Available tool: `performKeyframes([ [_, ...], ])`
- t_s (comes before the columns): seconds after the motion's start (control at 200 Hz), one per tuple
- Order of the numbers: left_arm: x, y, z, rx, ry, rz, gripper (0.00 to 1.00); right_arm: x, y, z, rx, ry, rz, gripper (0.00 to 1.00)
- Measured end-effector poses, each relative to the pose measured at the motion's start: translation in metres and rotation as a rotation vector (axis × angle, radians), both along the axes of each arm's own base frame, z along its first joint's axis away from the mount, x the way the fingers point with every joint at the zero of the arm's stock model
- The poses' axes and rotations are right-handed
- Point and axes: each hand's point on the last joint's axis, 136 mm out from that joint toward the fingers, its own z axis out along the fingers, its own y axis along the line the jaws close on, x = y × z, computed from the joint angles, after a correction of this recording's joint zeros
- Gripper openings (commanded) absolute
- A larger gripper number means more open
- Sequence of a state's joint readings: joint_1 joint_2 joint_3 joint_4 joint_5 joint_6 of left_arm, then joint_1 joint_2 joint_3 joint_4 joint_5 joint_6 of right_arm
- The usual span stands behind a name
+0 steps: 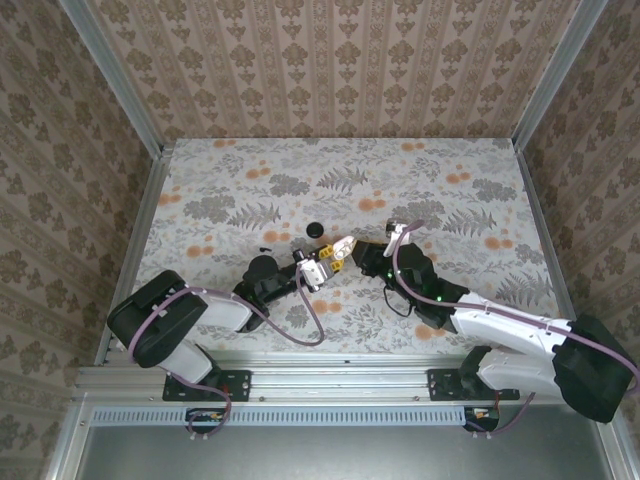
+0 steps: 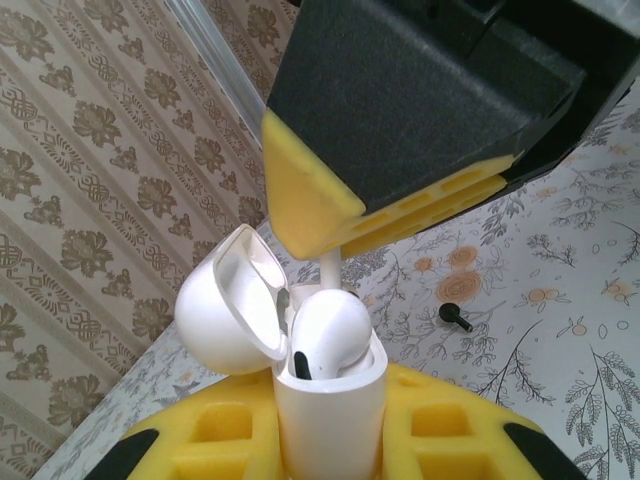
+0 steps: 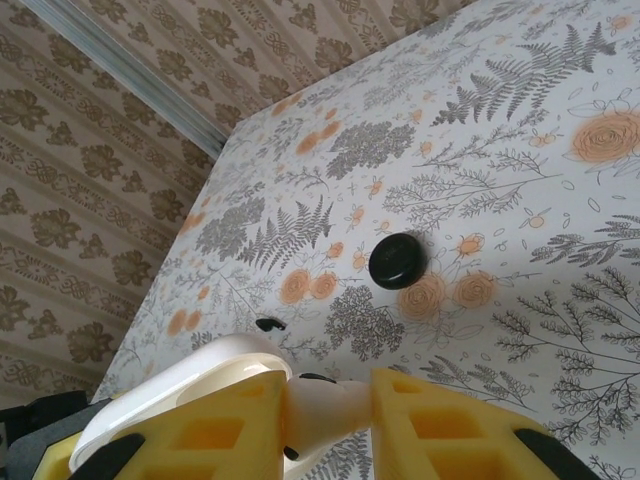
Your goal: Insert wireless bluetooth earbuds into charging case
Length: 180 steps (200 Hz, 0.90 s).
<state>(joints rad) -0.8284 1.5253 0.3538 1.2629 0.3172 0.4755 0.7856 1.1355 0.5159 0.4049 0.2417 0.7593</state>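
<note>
My left gripper [image 2: 330, 445] is shut on the white charging case [image 2: 330, 410] and holds it upright with its lid [image 2: 225, 315] swung open. A white earbud [image 2: 338, 328] with a black spot sits head-down in the case's mouth. Its stem rises into the yellow fingers [image 2: 305, 205] of my right gripper [image 3: 330, 425], which is part open around that earbud [image 3: 330, 405] right over the case lid [image 3: 170, 390]. From above, the two grippers [image 1: 318, 270] [image 1: 346, 247] meet tip to tip at the table's middle. A tiny black stemmed earbud [image 2: 455, 315] [image 3: 269, 323] lies on the table just beyond.
A flat round black disc [image 3: 397, 260] [image 1: 316, 229] lies on the floral tabletop [image 1: 420, 180] behind the grippers. Patterned walls with metal rails [image 1: 135, 115] close in the left, right and back sides.
</note>
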Motion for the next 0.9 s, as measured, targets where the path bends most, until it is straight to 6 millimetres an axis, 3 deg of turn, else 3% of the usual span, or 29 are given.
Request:
performKeyframes([
  [0.57,-0.0010,0.0008,0.0057,-0.010,-0.009,0.002,0.00,0.0000,0.0055,0.0023,-0.040,-0.025,-0.018,0.27],
  [0.9,-0.0005,0.0013,0.0083,-0.017,-0.015,0.006,0.00,-0.0032,0.0097,0.0020,-0.063,-0.037,0.009,0.38],
])
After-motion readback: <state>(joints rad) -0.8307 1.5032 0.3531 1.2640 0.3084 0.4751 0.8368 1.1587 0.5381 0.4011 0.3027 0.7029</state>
